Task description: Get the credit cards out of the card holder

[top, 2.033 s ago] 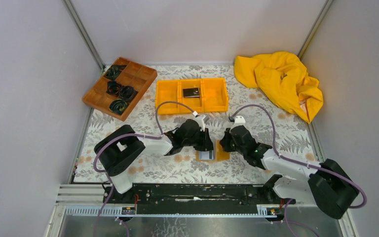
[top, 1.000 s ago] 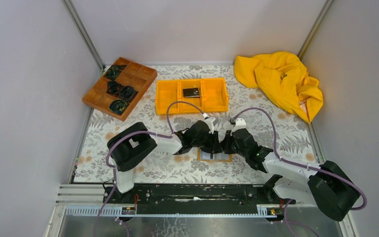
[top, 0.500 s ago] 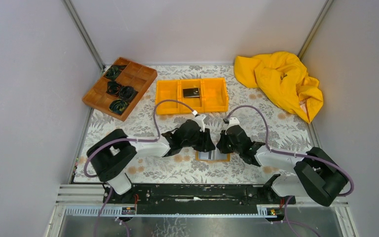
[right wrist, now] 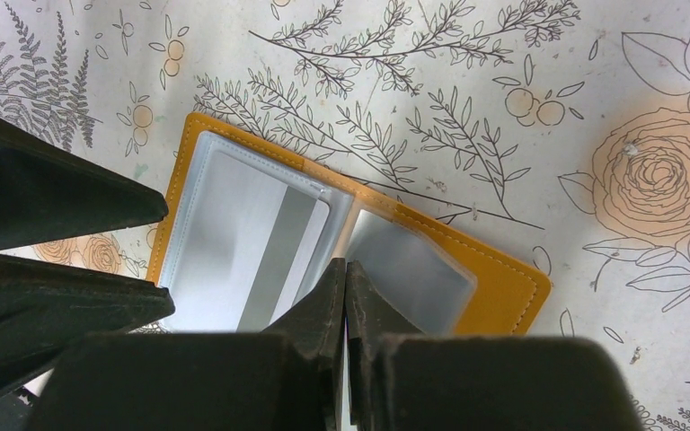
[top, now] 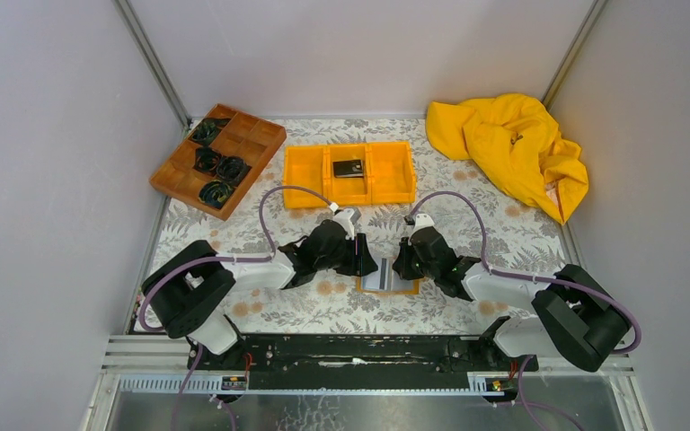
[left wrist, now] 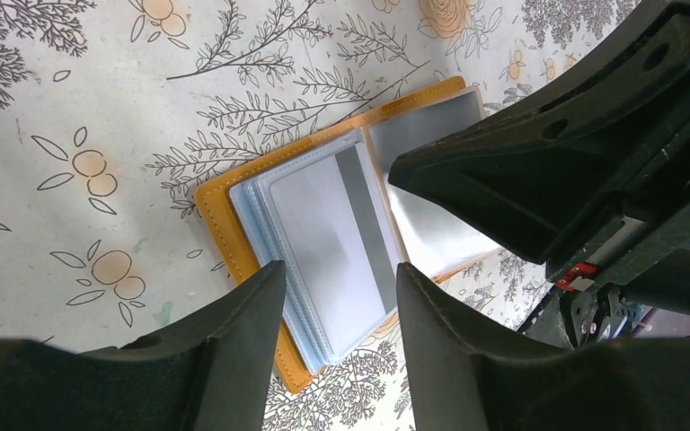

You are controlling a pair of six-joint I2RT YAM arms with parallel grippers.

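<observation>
My left fingers (left wrist: 252, 314) hang spread over the open holder (left wrist: 220, 211) by the counter's (top: 234, 235) near edge, a striped card (left wrist: 323, 242) in its sleeve. My right fingers (right wrist: 346, 289) are pressed together at its fold.

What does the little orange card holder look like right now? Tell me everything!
The card holder lies open and flat on the flowery table. Its cover is orange-tan and looks leathery, with stitching along the edge. Inside are clear, shiny plastic sleeves; one holds a pale card with a dark stripe. The right gripper, shut, seems to press near its middle fold. The left gripper hangs open, pointed at it.
</observation>
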